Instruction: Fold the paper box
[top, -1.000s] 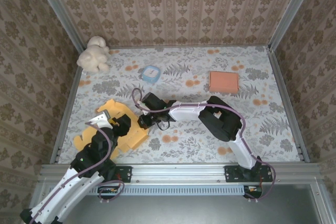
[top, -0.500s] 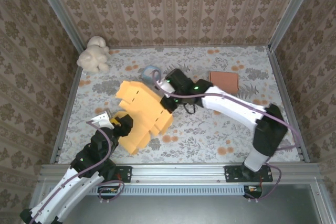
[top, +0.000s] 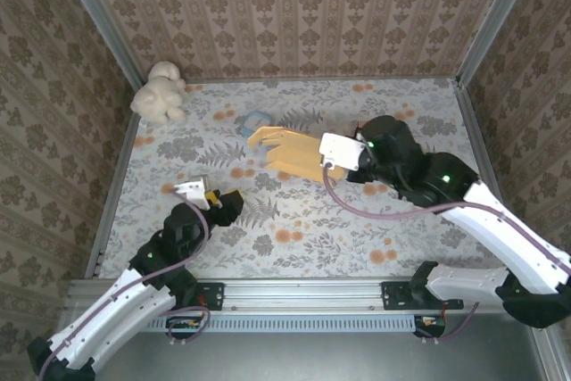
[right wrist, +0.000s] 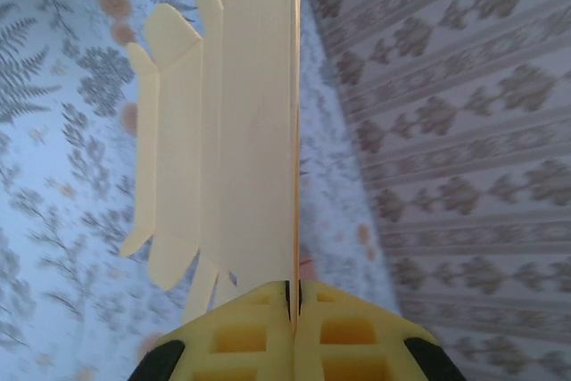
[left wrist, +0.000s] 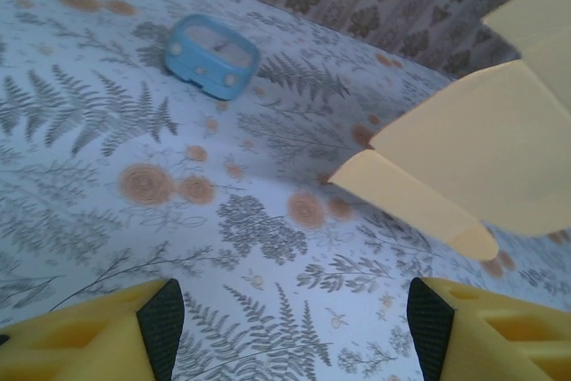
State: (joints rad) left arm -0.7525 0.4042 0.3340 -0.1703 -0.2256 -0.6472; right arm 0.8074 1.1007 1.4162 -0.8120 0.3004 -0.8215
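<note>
paper box [top: 290, 153]: plain yellow-orange, no print.
table [top: 294, 220]: pale blue-white, grey fern leaves, orange blossoms.
walls [top: 294, 15]: beige with brown damask motifs.
plush toy [top: 161, 91]: cream, at 10 o'clock.
small clock-like thing [left wrist: 211, 55]: light blue, at 11 o'clock.
left gripper [left wrist: 285, 327]: yellow, black inner faces.
right gripper [right wrist: 293, 296]: yellow, black edges.
arms [top: 500, 229]: white shells, black joints.

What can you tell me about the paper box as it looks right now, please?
The paper box is a flat, unfolded sheet of orange-yellow card with cut flaps along its edges. The shut right gripper pinches one edge, holding it apparently raised above the floral table, near the back centre. Nothing else touches it.
</note>
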